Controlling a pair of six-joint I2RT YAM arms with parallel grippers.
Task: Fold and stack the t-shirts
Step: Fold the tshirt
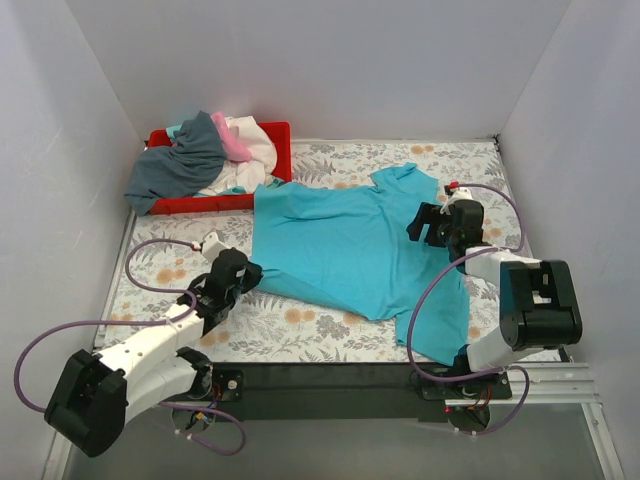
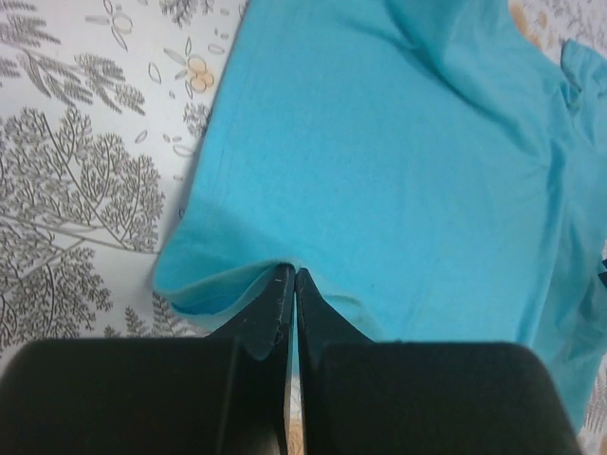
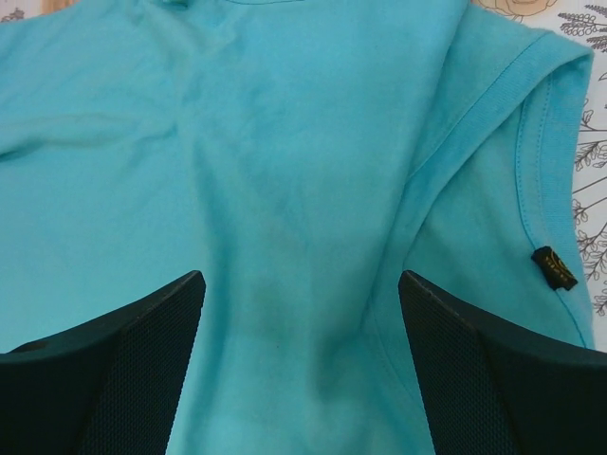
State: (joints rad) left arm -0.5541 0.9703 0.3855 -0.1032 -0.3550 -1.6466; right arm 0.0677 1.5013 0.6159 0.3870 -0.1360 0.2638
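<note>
On turquoise t-shirt (image 3: 285, 190) sleeve hem: small black tag (image 3: 553, 267), gold print unreadable.

White booth, floral tabletop

Plain white walls (image 1: 330, 60) close in the table (image 1: 300, 330) on the left, back and right. Its pale cover is printed with grey leaves and small orange flowers. A red tray (image 1: 280, 135) sits at the far-left corner. A black strip (image 1: 320, 378) runs along the near edge, with a metal rail (image 1: 575, 375) at its right end. The light is soft and even.
</note>
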